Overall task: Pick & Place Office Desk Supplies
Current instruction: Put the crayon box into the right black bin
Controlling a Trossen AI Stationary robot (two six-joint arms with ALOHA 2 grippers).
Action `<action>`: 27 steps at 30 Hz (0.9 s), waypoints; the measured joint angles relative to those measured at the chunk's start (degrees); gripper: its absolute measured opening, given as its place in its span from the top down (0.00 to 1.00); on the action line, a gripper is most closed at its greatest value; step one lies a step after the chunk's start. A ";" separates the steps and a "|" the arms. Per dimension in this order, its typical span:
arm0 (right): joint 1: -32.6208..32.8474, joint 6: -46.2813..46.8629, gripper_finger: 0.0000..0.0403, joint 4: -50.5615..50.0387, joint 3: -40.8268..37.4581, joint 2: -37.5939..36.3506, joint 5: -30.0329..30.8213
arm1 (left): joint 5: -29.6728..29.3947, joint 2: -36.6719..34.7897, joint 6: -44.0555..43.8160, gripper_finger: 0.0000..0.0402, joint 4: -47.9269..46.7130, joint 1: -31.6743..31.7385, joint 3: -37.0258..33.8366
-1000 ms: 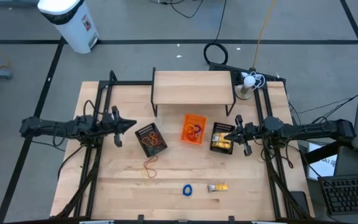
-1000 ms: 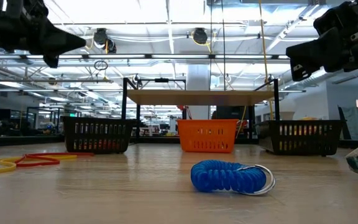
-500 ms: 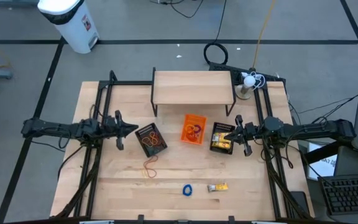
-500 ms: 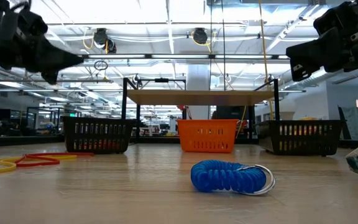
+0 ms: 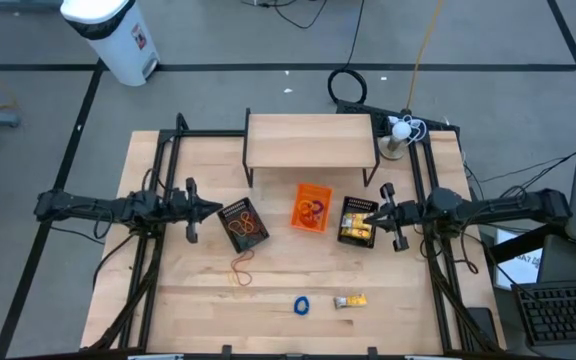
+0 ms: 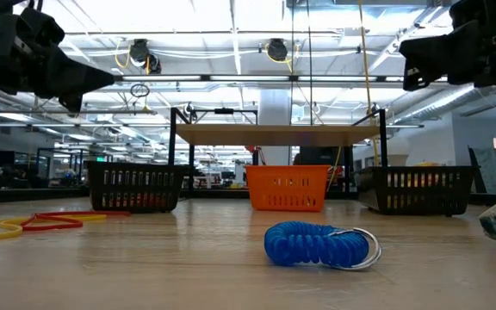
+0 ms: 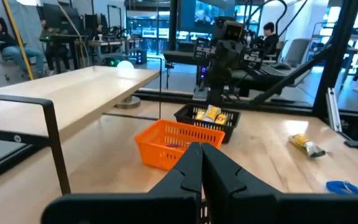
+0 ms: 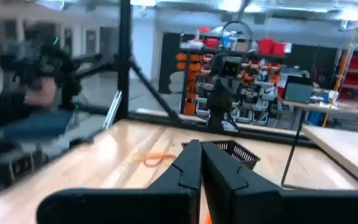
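Note:
The loose supplies lie on the wooden table's near half: red and tan rubber bands (image 5: 241, 268) (image 6: 37, 224), a blue coiled ring (image 5: 301, 305) (image 6: 321, 245) and a yellow-and-white packet (image 5: 349, 301) (image 7: 306, 145). My left gripper (image 5: 216, 210) (image 7: 201, 158) hangs shut above the table's left part, pointing level toward the left black mesh bin (image 5: 242, 223). My right gripper (image 5: 361, 211) (image 8: 197, 158) is shut over the right black mesh bin (image 5: 357, 222), which holds yellow packets (image 7: 209, 114). Neither gripper holds anything.
An orange plastic bin (image 5: 311, 207) with rings in it stands between the two mesh bins. A wooden shelf on a black frame (image 5: 311, 140) spans the far middle. Black rails (image 5: 163, 160) run along both sides of the table. People sit in the room beyond.
My left gripper has sunk a little toward the table and stays shut. My right gripper has tipped its fingertips upward and rolled slightly, staying over the right mesh bin. Nothing on the table has moved.

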 joint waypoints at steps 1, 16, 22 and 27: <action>0.51 1.69 0.99 0.58 0.41 0.05 1.34 | -0.02 0.00 0.00 1.00 -0.02 0.00 0.00; 32.50 10.34 1.00 -43.20 36.56 24.97 37.10 | 0.41 0.06 -9.12 0.95 -0.10 0.00 0.07; 40.25 21.26 0.98 -52.53 46.71 39.50 38.58 | 2.60 0.07 -11.15 0.95 0.00 0.00 0.07; 41.49 32.08 0.85 -54.12 51.79 48.99 32.77 | 2.62 0.07 -10.95 0.95 -0.06 0.00 0.07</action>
